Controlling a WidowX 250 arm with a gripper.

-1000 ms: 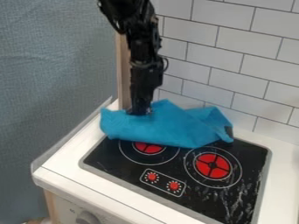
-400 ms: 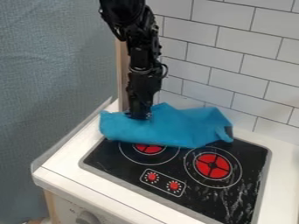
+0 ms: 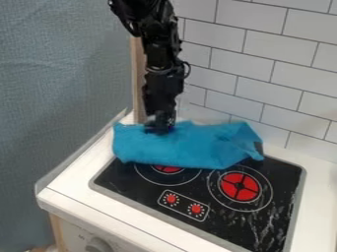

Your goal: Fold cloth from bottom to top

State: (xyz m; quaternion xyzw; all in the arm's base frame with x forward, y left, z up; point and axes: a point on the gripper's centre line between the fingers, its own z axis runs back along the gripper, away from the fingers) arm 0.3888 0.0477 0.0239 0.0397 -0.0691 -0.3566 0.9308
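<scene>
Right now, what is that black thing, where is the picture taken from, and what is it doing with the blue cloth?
The black thing is a robot arm. At its end is a gripper, a bit like a hand. One camera looks down at a slant. The blue cloth lies rumpled over the back of a black stove with red circles. The gripper is at the cloth's upper left edge; I can't tell whether it holds it. The job is folding the cloth.

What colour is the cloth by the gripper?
The cloth is plain blue, seen in the camera view.
</scene>
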